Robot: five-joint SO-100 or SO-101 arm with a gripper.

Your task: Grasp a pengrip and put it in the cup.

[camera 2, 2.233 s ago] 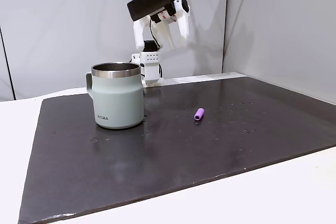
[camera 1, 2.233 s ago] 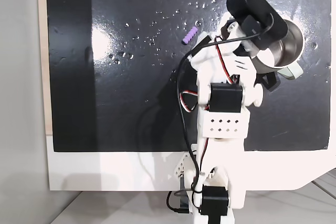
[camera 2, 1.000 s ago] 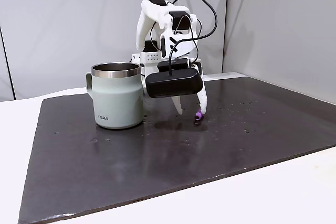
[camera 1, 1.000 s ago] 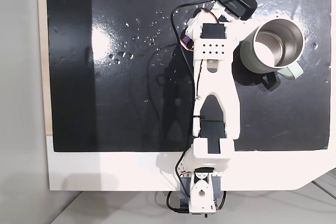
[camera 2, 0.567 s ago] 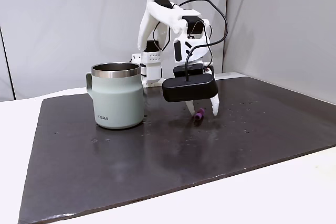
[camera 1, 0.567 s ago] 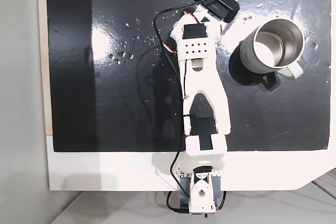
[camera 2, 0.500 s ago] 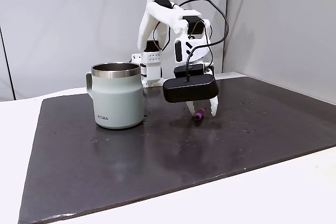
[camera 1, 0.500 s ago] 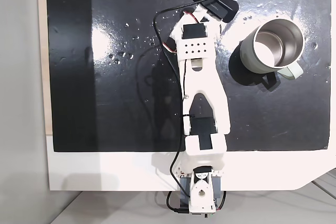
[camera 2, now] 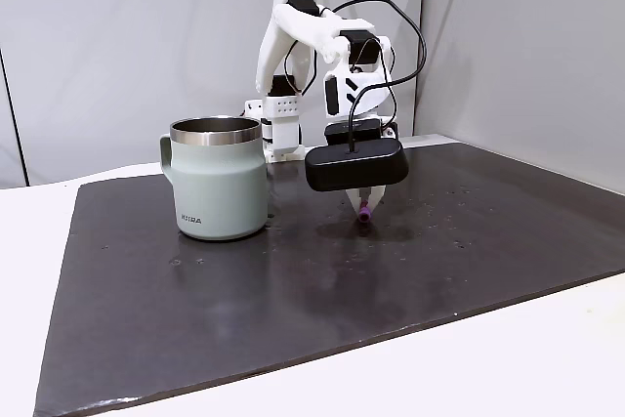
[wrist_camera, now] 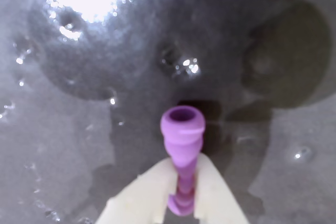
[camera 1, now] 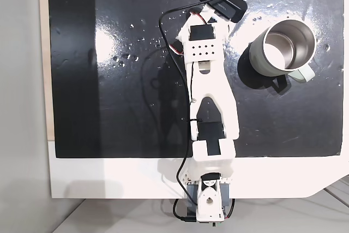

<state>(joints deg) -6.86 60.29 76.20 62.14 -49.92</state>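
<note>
In the wrist view the light-purple ribbed pengrip [wrist_camera: 182, 145] stands out between my two pale fingertips, its open end pointing away over the dark mat. My gripper [wrist_camera: 181, 198] is shut on it. In a fixed view from the side, the gripper [camera 2: 362, 206] reaches down to the mat with the pengrip [camera 2: 362, 211] at its tip, to the right of the cup [camera 2: 219, 190]. The cup [camera 1: 282, 47] is pale grey-green with a shiny steel inside and a side handle. Seen from above, my arm [camera 1: 204, 58] and the black camera housing [camera 1: 221, 1] cover the pengrip.
A black glossy mat [camera 1: 109, 80] covers the white table [camera 1: 109, 178]. The mat has open room to the left of the arm in the fixed view from above. Grey walls [camera 2: 117, 36] stand behind the table.
The fingers, open around the pengrip half a second ago, have closed on it. Before that the arm came down from above the cup to the pengrip.
</note>
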